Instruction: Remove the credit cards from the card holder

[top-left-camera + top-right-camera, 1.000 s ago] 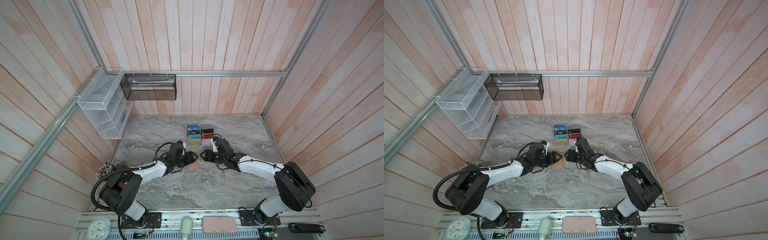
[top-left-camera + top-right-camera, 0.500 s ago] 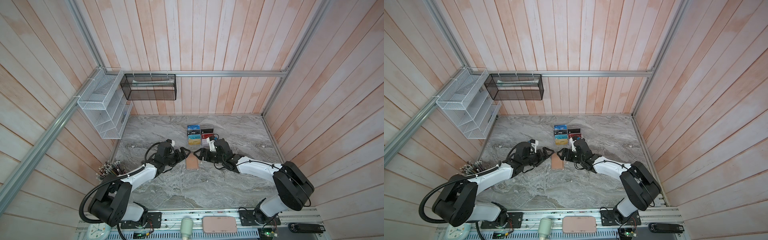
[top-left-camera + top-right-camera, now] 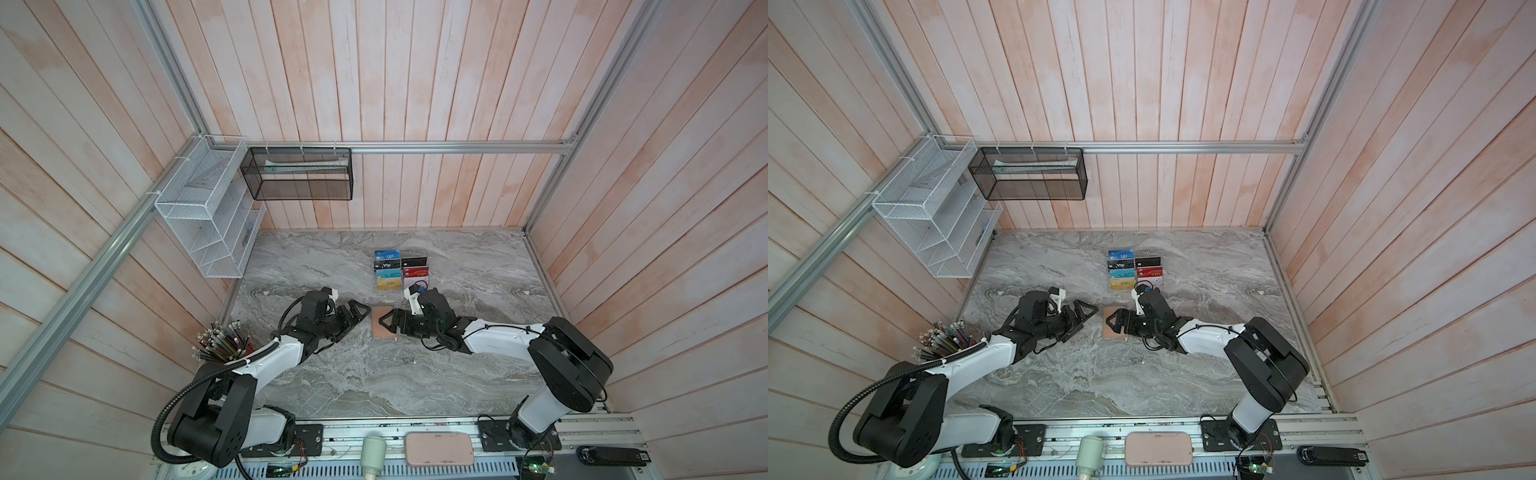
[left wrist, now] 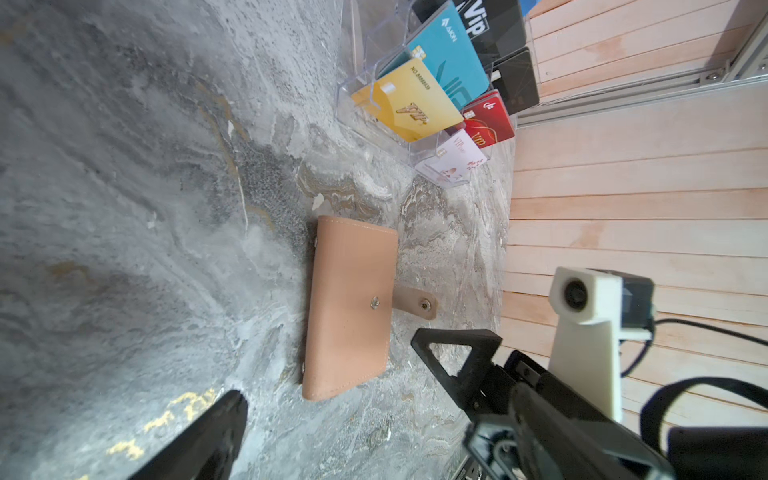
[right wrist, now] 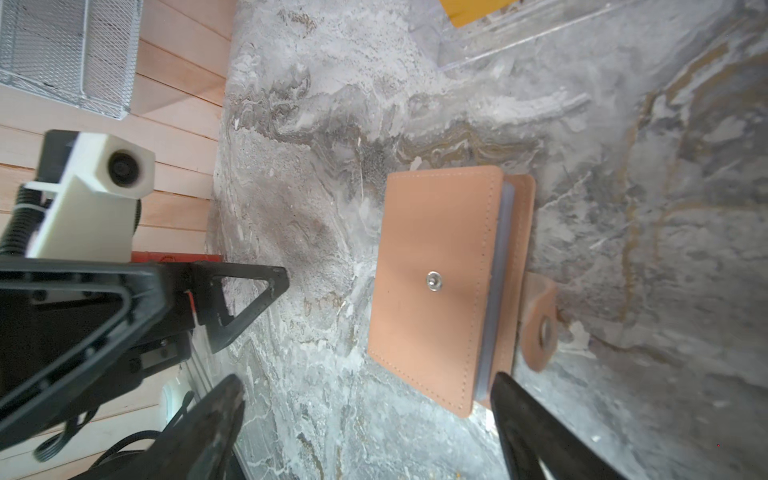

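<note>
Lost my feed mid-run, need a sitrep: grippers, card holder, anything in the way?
Left gripper, right gripper: open, empty, facing across card holder. Holder flat on tabletop, folded, snap tab undone, no cards out. Acrylic card rack beyond, not touching.

The card holder [image 5: 436, 286] lies folded, so any credit cards inside are hidden. In the right wrist view the clear rack [image 5: 519, 39] is cut off by the edge.

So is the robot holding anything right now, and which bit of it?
Nothing is held. The left gripper and right gripper are both open, and the card holder lies on the table between them.
</note>
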Controlling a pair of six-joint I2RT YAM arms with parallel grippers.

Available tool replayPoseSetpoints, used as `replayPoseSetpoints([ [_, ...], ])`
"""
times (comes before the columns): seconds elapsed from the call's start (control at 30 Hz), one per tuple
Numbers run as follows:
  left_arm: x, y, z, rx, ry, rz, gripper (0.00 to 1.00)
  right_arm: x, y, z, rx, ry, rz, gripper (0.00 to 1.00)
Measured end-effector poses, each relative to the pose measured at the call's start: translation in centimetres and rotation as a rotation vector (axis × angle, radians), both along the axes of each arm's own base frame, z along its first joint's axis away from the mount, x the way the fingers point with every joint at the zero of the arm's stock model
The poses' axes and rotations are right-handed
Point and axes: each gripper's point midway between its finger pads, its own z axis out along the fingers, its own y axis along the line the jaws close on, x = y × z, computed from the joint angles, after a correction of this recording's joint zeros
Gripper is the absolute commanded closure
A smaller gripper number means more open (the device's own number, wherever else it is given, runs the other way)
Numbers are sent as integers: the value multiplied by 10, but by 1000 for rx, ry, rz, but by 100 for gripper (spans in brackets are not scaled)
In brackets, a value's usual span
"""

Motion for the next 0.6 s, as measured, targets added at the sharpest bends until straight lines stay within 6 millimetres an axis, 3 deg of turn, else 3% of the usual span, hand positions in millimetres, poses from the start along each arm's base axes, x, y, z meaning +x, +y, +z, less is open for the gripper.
replayPoseSetpoints([
  [0.37,-7,0,3,-37,16,-19,0,-8,6,-28,-33,52,26,4],
  [0.6,-10,11,5,-54,21,4,0,-5,17,-25,-25,44,38,4],
])
